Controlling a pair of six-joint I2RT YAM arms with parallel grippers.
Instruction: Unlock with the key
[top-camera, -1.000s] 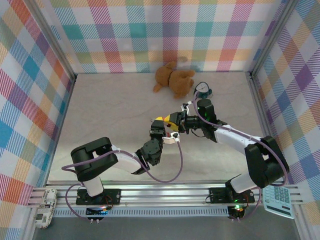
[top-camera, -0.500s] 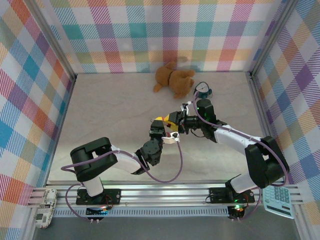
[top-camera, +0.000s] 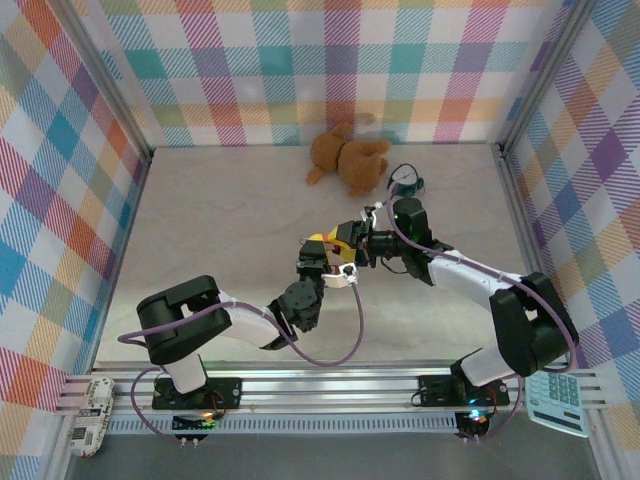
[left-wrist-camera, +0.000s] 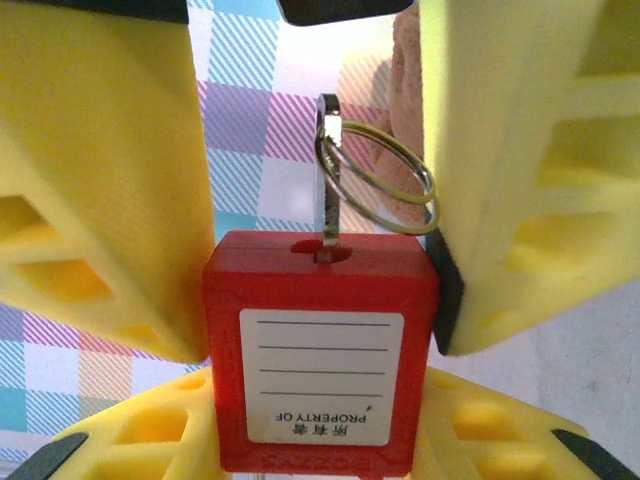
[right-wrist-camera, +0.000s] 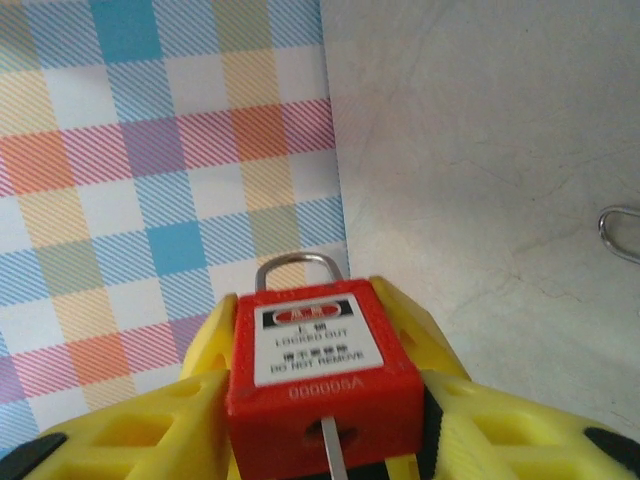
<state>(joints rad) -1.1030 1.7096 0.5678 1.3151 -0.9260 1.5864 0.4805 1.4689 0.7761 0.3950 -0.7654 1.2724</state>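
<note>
Right gripper spread wider than before, open either side of key, key seated at 12 o'clock of red padlock, left gripper clamping red padlock

The key has its tip hidden inside the red padlock.

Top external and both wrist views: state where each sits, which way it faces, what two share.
Top external: above, behind the bases, facing down on the table; left arm, right arm show.
Left wrist: on the left arm, facing the back wall past red padlock and key; own fingers show.
Right wrist: on the right arm, facing the left wall; own fingers show.
Wrist views share padlock and key.
</note>
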